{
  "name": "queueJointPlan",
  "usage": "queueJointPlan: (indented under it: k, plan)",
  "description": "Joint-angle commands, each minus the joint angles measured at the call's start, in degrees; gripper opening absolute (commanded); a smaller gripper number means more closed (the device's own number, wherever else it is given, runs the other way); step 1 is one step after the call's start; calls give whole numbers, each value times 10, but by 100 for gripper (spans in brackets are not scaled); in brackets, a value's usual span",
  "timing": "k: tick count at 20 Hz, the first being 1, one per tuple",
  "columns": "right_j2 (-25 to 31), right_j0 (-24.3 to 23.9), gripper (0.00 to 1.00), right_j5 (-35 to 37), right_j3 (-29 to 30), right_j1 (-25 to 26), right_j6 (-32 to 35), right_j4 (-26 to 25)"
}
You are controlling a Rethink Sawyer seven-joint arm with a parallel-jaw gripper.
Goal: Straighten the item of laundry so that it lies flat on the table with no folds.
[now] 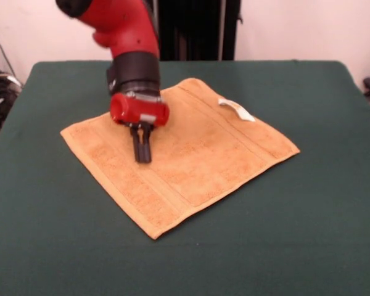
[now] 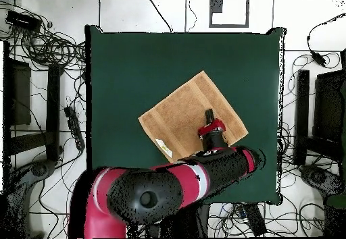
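The tabletop is covered with dark green cloth; its near part in the front view is bare cloth up to the towel's nearest corner. The towel lies spread out, turned like a diamond against the tabletop's edges, around the middle and somewhat toward the far edge; it looks flat, with woven border bands along two opposite sides; I see no clear fold. A small white tag lies at its far right edge, curled a little on the towel.

The claw points down over the left-middle part of the towel; its black fingers seem pressed together, with no cloth pinched between them; whether the tips touch the towel, I cannot tell. Above it sits the red wrist block, and the red and black arm covers a part of the towel's far left edge.

Nothing else lies on the tabletop. The overhead view shows what the front view does not: the towel sits nearer to the tabletop's edge at the robot's base; cables and dark equipment lie on the floor around the tabletop; the claw looks there only like a thin dark piece.
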Motion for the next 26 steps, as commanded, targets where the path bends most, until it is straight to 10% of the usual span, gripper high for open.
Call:
queueJointPlan:
  k: [1, 4, 12, 26]
  plan:
    - [32, 42, 0, 58, 131, -124, 168, -164]
    - [23, 69, 0, 83, 158, -213, 231, -241]
    - [95, 55, 0, 176, 216, -244, 277, -311]
    - [153, 7, 0, 173, 241, -210, 136, -205]
